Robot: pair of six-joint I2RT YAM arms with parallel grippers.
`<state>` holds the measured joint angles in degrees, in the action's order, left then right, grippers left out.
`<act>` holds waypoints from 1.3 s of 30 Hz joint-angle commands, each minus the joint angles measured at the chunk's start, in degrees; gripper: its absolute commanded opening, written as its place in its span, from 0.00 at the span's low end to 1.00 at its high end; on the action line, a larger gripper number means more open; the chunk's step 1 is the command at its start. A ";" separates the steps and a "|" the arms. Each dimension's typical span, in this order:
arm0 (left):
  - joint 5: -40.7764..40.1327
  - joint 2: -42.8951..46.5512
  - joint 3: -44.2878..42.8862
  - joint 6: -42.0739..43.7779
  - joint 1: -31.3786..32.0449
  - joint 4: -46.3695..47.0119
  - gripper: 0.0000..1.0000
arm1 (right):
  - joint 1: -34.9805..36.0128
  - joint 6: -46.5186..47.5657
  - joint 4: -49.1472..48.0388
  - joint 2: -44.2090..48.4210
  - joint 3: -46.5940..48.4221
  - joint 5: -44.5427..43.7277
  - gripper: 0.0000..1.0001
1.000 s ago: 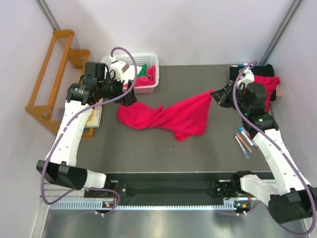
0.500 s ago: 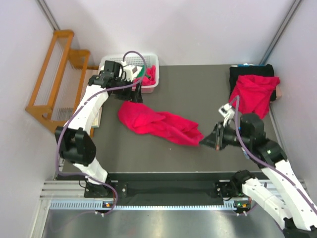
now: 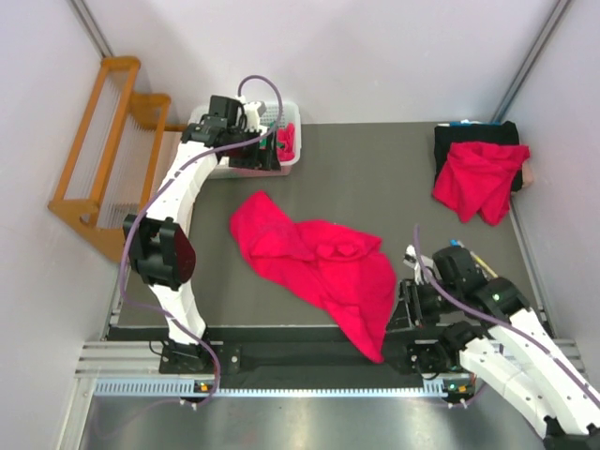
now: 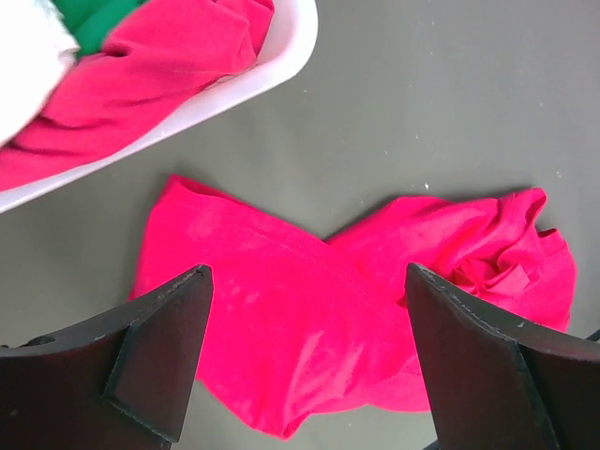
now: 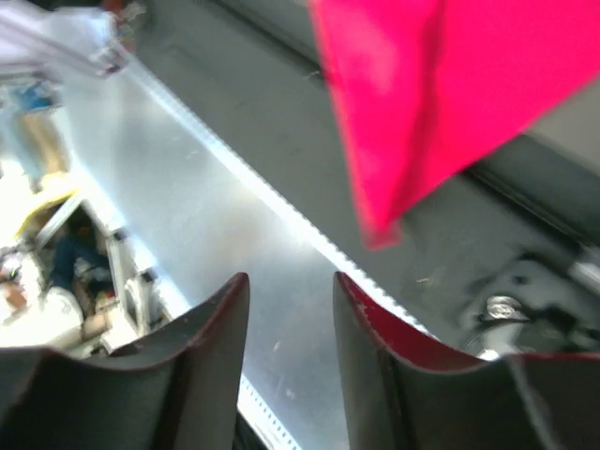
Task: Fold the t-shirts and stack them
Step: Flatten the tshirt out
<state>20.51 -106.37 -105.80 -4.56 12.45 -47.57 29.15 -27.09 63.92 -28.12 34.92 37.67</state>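
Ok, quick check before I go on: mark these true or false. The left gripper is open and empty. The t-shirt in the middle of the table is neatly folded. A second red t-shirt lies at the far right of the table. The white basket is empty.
1. The left gripper is open and empty: true. Its fingers stand wide apart above the middle t-shirt.
2. The middle t-shirt is neatly folded: false. It lies rumpled and spread, with one corner reaching past the near edge of the table.
3. A second t-shirt lies at the far right: true.
4. The white basket is empty: false. It holds red cloth and green cloth.
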 commanded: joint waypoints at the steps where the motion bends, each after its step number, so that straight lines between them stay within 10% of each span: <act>1: -0.56 -1.91 -2.48 -0.98 1.61 2.22 0.88 | 0.56 -0.59 -10.19 -12.62 6.73 -13.47 0.39; 15: 1.98 1.95 10.34 2.53 2.67 2.05 0.87 | 0.39 0.55 -43.17 -54.57 21.24 -24.14 0.28; 24: -0.12 5.91 18.61 8.16 4.69 -0.24 0.87 | -1.89 2.57 -43.53 -58.45 24.32 -24.75 0.45; 39: -3.46 -0.77 19.32 7.90 5.66 2.75 0.87 | -6.56 3.89 -44.85 -57.93 19.40 -22.99 0.43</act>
<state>18.26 -105.08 -84.40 2.59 18.09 -46.06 23.70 -24.38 21.50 -86.76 55.88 13.58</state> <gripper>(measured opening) 0.864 0.443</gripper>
